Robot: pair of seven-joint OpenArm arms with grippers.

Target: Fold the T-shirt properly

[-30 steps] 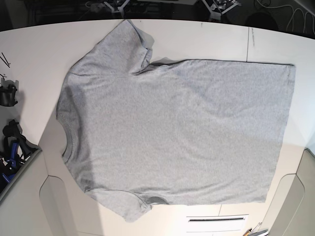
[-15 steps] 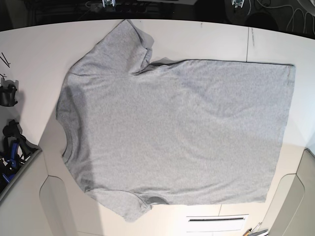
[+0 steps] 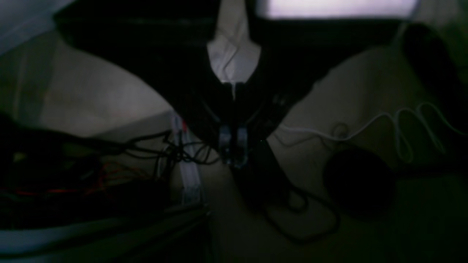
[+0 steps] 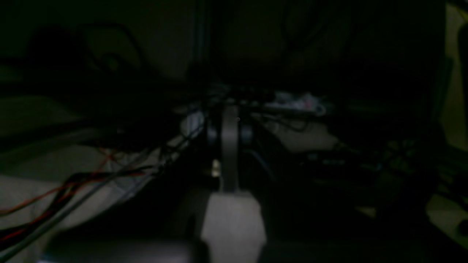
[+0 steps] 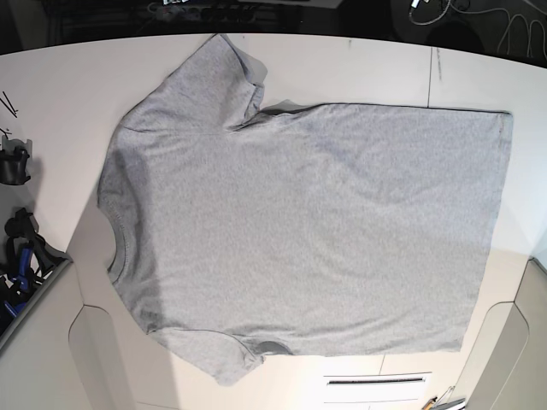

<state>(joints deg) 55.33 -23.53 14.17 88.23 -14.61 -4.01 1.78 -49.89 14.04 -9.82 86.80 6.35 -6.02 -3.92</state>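
The light grey T-shirt [image 5: 299,231] lies flat on the white table [image 5: 51,94], plain side up. Its collar [image 5: 114,231] points left and its hem right. One sleeve [image 5: 209,81] lies at the far edge, the other [image 5: 218,359] at the near edge. Neither gripper shows in the base view. The wrist views are dark and show only cables and floor, no shirt. In the left wrist view my left gripper [image 3: 234,91] shows as two dark jaws meeting along a thin seam. My right gripper [image 4: 230,120] shows as a grey upright finger in the right wrist view.
Black clamps and a blue-handled tool [image 5: 17,256] lie at the table's left edge, with a black holder [image 5: 13,164] above them. A slotted panel [image 5: 376,380] sits at the near edge. Cables [image 5: 504,21] hang behind the far edge.
The arm parts at the far top edge have withdrawn almost out of the base view. The T-shirt has not moved.
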